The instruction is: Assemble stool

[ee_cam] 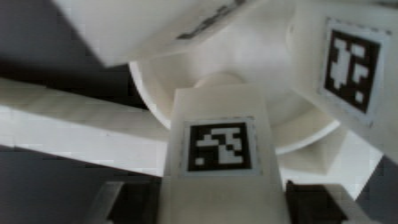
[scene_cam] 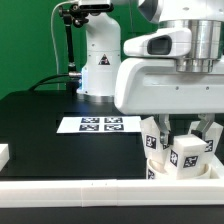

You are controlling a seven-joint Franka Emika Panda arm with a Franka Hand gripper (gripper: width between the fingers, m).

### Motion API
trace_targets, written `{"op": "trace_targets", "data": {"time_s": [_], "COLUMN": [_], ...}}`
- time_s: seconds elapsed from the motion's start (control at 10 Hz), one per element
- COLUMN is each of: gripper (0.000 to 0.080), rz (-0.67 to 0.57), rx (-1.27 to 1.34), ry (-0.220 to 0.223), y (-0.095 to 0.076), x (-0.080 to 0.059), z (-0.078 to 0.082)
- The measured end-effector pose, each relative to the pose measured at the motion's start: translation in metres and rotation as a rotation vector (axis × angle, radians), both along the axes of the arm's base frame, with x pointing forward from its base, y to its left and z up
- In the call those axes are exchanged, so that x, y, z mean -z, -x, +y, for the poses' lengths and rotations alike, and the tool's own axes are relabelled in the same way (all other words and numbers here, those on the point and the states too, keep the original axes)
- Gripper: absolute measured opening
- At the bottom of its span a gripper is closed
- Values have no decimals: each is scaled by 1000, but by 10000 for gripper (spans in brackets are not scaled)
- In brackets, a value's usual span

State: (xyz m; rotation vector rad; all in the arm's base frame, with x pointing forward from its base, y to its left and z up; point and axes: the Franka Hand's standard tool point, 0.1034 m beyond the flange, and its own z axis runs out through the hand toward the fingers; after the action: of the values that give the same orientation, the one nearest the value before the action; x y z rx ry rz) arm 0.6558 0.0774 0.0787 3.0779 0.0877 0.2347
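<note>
The white round stool seat [ee_cam: 187, 85] lies by the front rail at the exterior view's right [scene_cam: 160, 170]. A white blocky leg [ee_cam: 222, 140] with a black-and-white tag stands upright on the seat, also seen in the exterior view [scene_cam: 187, 155]. My gripper [ee_cam: 222, 198] is shut on this leg, one dark finger [ee_cam: 128, 200] pressed against each side. In the exterior view the gripper [scene_cam: 183, 137] hangs straight down over the seat. A second tagged leg [ee_cam: 356, 60] and a third leg [ee_cam: 160, 20] stand on the seat close by.
The marker board [scene_cam: 95, 124] lies on the black table behind the seat. A long white rail [scene_cam: 70, 190] runs along the front edge and shows in the wrist view [ee_cam: 71, 125]. A white block [scene_cam: 3, 153] sits at the exterior view's left edge. The arm's base [scene_cam: 98, 60] stands at the back.
</note>
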Motion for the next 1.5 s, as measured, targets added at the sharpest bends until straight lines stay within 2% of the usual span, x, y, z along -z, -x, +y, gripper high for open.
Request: {"op": "trace_targets", "data": {"time_s": [0.4, 0.6, 1.0, 1.2, 1.3, 1.5], "gripper": [347, 347, 347, 576, 627, 645], "rz": [-69, -88, -92, -91, -78, -62], "rx": [331, 534, 762, 754, 725, 724], "ry": [-61, -96, -128, -128, -121, -126], "y": [2, 5, 9, 9, 9, 9], "x": [2, 3, 4, 4, 0, -19], "z": [3, -3, -11, -10, -13, -16]}}
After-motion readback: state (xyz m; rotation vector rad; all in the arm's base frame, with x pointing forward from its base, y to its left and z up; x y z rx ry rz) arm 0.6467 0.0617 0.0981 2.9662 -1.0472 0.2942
